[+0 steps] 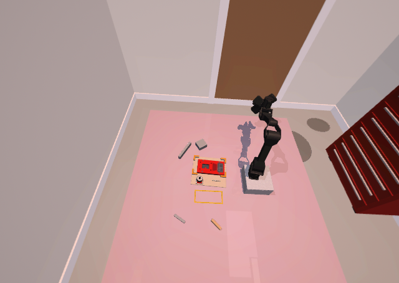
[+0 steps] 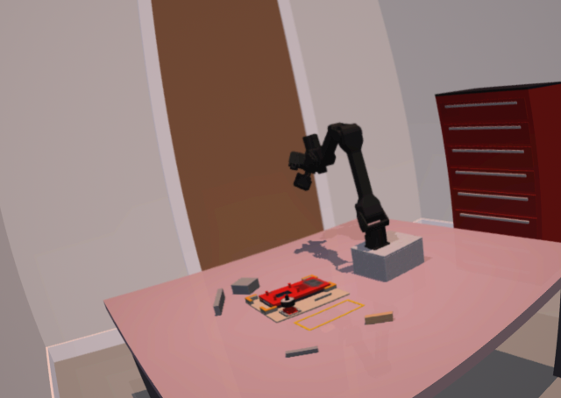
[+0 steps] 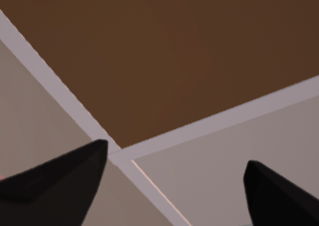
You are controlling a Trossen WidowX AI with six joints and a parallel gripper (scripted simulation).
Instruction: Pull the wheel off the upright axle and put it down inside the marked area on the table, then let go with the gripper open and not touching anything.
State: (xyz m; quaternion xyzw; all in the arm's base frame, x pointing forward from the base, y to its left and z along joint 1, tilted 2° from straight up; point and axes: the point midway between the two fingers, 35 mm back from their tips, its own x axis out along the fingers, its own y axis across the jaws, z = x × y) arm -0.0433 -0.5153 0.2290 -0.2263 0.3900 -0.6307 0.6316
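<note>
The wheel (image 1: 199,179) (image 2: 287,302) is a small dark and pale disc around the upright axle, whose dark tip shows above it. It sits at the near left corner of the tan board (image 1: 209,183) (image 2: 273,317). The marked area (image 1: 208,191) (image 2: 337,317) is a yellow rectangular outline on the table, just in front of the board, with nothing inside it. My gripper (image 2: 297,172) (image 3: 176,159) is open and empty, high above the far part of the table, well away from the wheel. The wrist view shows only its two dark fingers, the door and walls.
A red plate (image 1: 210,166) (image 2: 296,290) lies on the board between orange corner pieces. A grey block (image 1: 201,143) (image 2: 244,286) and grey bar (image 1: 184,150) (image 2: 218,302) lie behind-left. Another grey bar (image 1: 179,218) (image 2: 301,351) and an orange bar (image 1: 216,224) (image 2: 379,317) lie in front.
</note>
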